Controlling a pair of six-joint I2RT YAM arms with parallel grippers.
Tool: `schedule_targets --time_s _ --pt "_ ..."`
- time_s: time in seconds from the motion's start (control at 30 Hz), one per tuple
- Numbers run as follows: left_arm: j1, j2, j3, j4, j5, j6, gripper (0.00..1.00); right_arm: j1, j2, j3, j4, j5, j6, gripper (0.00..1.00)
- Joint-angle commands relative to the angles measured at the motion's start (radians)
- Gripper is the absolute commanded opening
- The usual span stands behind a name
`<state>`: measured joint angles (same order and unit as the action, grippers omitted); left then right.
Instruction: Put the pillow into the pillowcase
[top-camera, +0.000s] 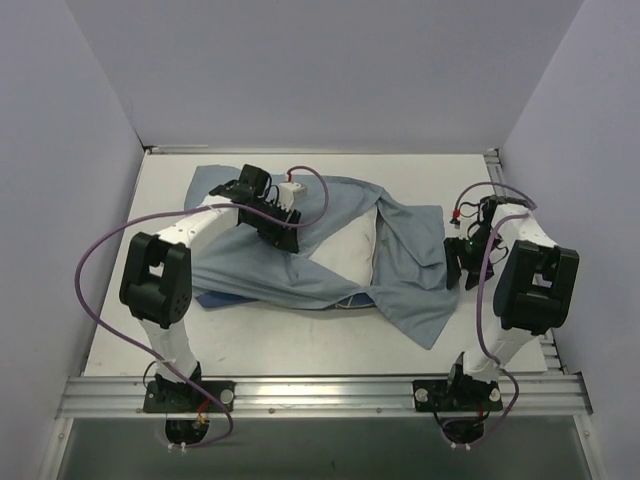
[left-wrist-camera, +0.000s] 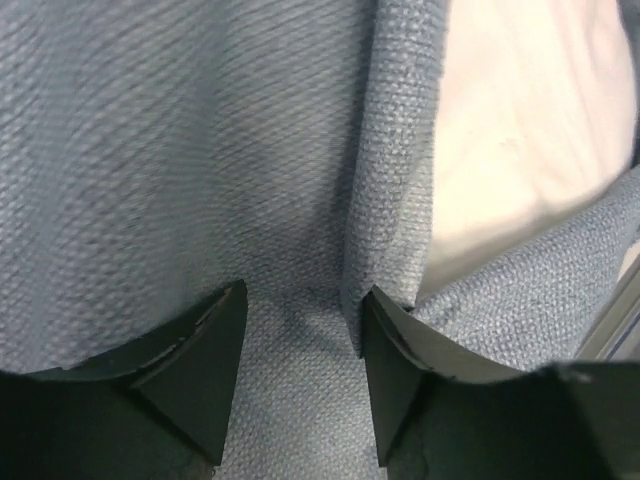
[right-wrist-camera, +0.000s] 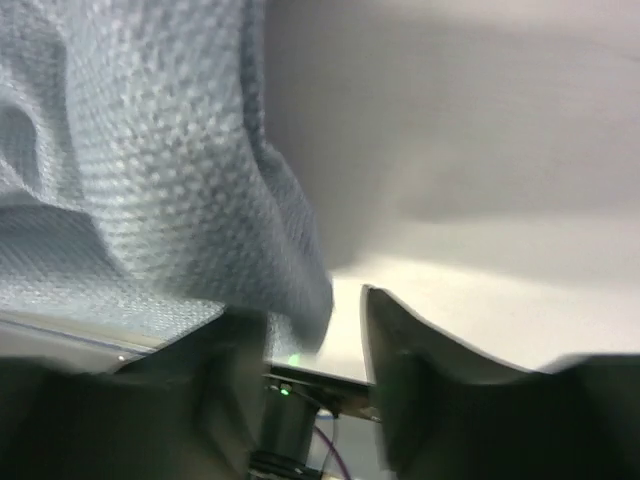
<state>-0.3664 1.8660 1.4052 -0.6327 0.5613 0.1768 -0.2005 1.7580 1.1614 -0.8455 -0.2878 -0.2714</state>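
A soft, light white pillow (top-camera: 350, 255) lies partly covered by a limp grey-blue pillowcase (top-camera: 405, 275) on the tabletop (top-camera: 300, 345), the left gripper (top-camera: 283, 237) spread on the cloth, the right gripper (top-camera: 455, 262) spread at its edge, the open hem likely the best hold.

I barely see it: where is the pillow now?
In the top view, the pillow lies mid-table, mostly wrapped in the pillowcase, just right of the left gripper.

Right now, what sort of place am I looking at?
Most likely a robot lab test cell: plain pale walls box in a white table, a left arm and right arm are bolted to an aluminium rail, and a grey-blue pillowcase with a pillow lies on it.
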Motion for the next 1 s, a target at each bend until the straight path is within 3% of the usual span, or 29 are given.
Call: schedule_targets --time_s 0.0,0.1,0.27,0.4,0.47,0.6,0.73,0.83,0.9,0.97 --pt "-0.054 -0.116 0.064 0.017 0.017 0.046 0.61 -0.011 -0.032 0.081 -0.067 0.059 -0.040 0.52" --pt "-0.156 -0.180 0.078 0.062 -0.100 0.070 0.70 -0.004 -0.067 0.133 -0.067 -0.029 0.014 0.56" --pt "-0.322 -0.157 0.109 0.122 -0.227 0.041 0.74 0.102 -0.094 0.218 -0.040 -0.212 0.139 0.48" --pt "-0.350 -0.064 0.146 0.172 -0.244 -0.086 0.73 0.234 -0.034 0.285 0.041 -0.258 0.243 0.36" --pt "-0.345 -0.022 0.169 0.206 -0.250 -0.150 0.74 0.266 0.024 0.314 0.098 -0.272 0.302 0.36" --pt "-0.348 0.007 0.169 0.255 -0.250 -0.172 0.74 0.338 0.136 0.363 0.195 -0.194 0.402 0.56" --pt "-0.344 0.031 0.170 0.252 -0.282 -0.172 0.75 0.366 0.290 0.435 0.240 -0.103 0.425 0.59" --pt "-0.326 0.044 0.166 0.234 -0.304 -0.172 0.75 0.369 0.357 0.457 0.238 -0.044 0.419 0.50" --pt "-0.312 0.045 0.155 0.231 -0.305 -0.172 0.75 0.369 0.367 0.457 0.238 -0.033 0.411 0.32" --pt "-0.290 0.048 0.147 0.231 -0.291 -0.198 0.74 0.365 0.356 0.452 0.234 -0.063 0.397 0.00"
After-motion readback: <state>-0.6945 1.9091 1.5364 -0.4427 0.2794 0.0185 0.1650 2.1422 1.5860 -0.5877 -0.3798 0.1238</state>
